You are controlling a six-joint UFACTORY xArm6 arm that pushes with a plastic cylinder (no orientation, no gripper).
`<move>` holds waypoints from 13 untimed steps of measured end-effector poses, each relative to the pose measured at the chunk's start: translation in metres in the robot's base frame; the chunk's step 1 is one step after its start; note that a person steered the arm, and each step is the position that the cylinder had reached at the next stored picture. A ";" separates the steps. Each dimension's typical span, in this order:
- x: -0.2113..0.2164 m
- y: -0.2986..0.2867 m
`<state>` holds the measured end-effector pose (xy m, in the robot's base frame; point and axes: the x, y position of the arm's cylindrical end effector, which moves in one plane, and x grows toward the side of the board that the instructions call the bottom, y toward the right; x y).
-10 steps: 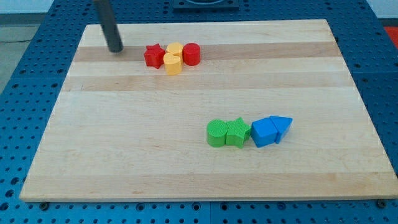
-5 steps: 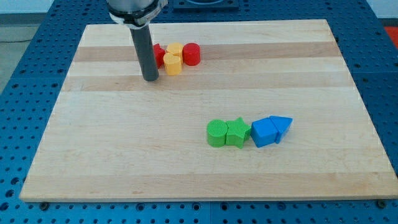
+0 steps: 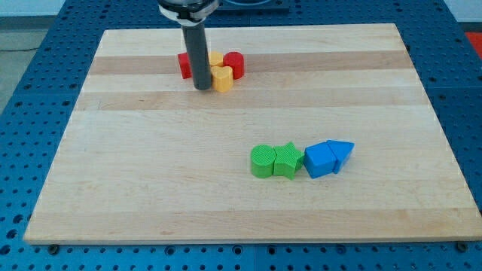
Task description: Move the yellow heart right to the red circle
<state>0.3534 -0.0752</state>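
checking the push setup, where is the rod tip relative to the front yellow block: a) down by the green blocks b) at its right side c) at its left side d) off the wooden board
c: my tip sits at the left side of the front yellow block, with the red cylinder block further to the view's right.

**Pale wooden board on blue perforated bench**

A light wooden board [image 3: 248, 203], made of joined strips with grain running from the view's left to the view's right, fills most of the frame. It rests on a blue surface [image 3: 459, 90] punched with a regular grid of small holes, visible along the view's left, right and bottom edges. Even, soft light falls across the wood, throwing only faint shadows. At the view's top, a narrow band of grey floor or wall [image 3: 30, 7] shows past the bench.
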 end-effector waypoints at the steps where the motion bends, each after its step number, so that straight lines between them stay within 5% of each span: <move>1: 0.000 0.029; 5: 0.037 0.086; 11: -0.024 0.103; 13: 0.021 0.133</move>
